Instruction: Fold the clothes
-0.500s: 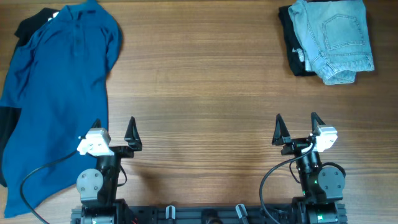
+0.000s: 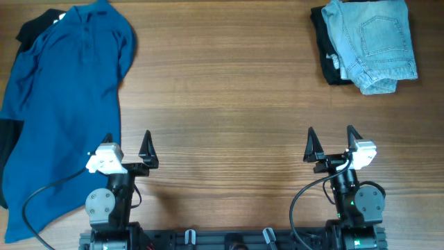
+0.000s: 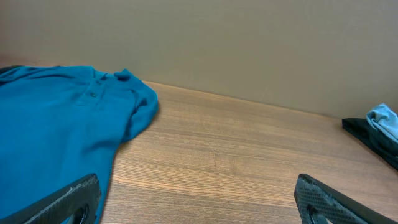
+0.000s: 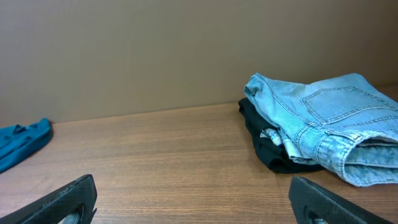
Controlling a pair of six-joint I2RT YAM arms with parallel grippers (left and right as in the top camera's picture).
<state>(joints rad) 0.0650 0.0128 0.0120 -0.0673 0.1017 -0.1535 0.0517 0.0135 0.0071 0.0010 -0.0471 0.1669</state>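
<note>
Here, both arms sit low at the near edge of the worktop, apparently poised to start. The left tool is spread wide and holds nothing, its outer finger over the right edge of the teal shirt. That puts it within easy reach of the cloth. The right tool is equally agape and empty over bare wood, well apart from any garment.

The shirt lies flat and unfolded along the left side, collar away from the robot and one sleeve bunched at its right. It looks like the next piece to be folded. A dark cloth peeks out from beneath its far corner.

At the far right, folded jeans rest on a black garment. This seems to be the finished pile, set aside to leave the middle free for folding.
</note>
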